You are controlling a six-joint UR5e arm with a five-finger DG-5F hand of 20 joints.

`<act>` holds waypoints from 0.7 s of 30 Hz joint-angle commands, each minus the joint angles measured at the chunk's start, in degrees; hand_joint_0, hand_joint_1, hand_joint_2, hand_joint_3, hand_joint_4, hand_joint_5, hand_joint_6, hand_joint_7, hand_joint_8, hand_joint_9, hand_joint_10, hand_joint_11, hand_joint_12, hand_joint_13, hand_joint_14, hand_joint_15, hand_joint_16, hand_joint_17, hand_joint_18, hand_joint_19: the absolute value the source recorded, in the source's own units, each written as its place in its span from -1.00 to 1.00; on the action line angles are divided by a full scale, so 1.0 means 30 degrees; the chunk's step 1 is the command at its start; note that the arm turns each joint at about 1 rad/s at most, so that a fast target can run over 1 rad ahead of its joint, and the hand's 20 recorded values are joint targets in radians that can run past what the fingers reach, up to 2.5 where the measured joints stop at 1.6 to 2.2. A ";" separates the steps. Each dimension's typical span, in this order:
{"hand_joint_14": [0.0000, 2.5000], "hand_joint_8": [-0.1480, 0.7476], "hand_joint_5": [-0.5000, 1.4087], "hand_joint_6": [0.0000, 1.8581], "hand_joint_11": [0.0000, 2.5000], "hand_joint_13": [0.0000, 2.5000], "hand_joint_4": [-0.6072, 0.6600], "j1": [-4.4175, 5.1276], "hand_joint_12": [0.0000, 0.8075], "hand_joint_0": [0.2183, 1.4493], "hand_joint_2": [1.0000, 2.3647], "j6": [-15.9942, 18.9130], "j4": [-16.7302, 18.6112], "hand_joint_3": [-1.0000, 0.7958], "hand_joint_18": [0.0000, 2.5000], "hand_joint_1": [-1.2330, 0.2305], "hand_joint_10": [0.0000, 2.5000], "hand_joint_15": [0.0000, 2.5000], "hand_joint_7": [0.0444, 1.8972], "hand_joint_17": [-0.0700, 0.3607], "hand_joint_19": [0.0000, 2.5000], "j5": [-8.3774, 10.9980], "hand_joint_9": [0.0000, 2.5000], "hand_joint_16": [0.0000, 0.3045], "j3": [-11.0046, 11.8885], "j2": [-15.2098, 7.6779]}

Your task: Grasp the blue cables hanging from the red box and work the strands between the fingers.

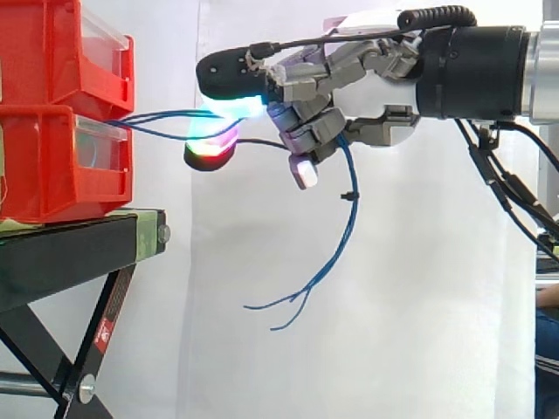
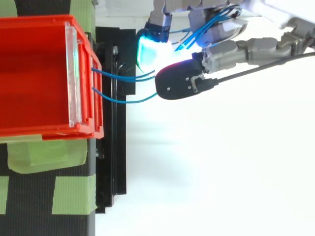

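Thin blue cables run out of the front of the stacked red bins to my hand, which reaches in from the right. Its fingers are curled round the strands, with glowing cyan and red pads pinching them. Past the palm the cables' loose ends hang down and fan out below. From above, the blue cables leave the red bin and pass between the fingers into the hand.
The bins rest on a black stand with crossed legs and green tape patches. A white curtain hangs behind. Black cables trail from the arm at the right edge.
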 commanded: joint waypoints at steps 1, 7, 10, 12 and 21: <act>1.00 0.20 0.00 -0.98 0.82 -0.37 0.46 0.0041 0.16 0.17 -0.97 -0.0008 -0.0001 -0.43 -0.03 -0.23 1.00 0.30 0.34 -0.14 -0.21 0.0021 -0.47 -0.67 -0.0016 0.0000; 1.00 0.22 -0.03 -0.98 0.89 -0.38 0.45 0.0158 0.20 0.05 -0.98 0.0110 -0.0030 -0.64 -0.06 -0.19 1.00 0.31 0.34 -0.13 -0.23 0.0050 -0.48 -0.66 -0.0016 0.0000; 1.00 0.23 -0.06 -0.99 0.88 -0.39 0.45 0.0216 0.20 0.06 -0.98 0.0344 -0.0059 -0.62 -0.07 -0.24 1.00 0.32 0.34 -0.12 -0.26 0.0050 -0.50 -0.65 -0.0016 0.0000; 1.00 0.23 -0.06 -0.98 0.86 -0.39 0.45 0.0304 0.19 0.10 -0.98 0.0725 -0.0147 -0.60 -0.07 -0.26 1.00 0.31 0.35 -0.13 -0.26 0.0050 -0.51 -0.66 -0.0075 0.0000; 1.00 0.22 -0.02 -0.99 0.79 -0.36 0.43 0.0451 0.17 0.26 -0.97 0.2131 -0.0440 -0.02 -0.04 -0.18 1.00 0.27 0.39 -0.13 -0.30 -0.0067 -0.50 -0.66 -0.0075 0.0000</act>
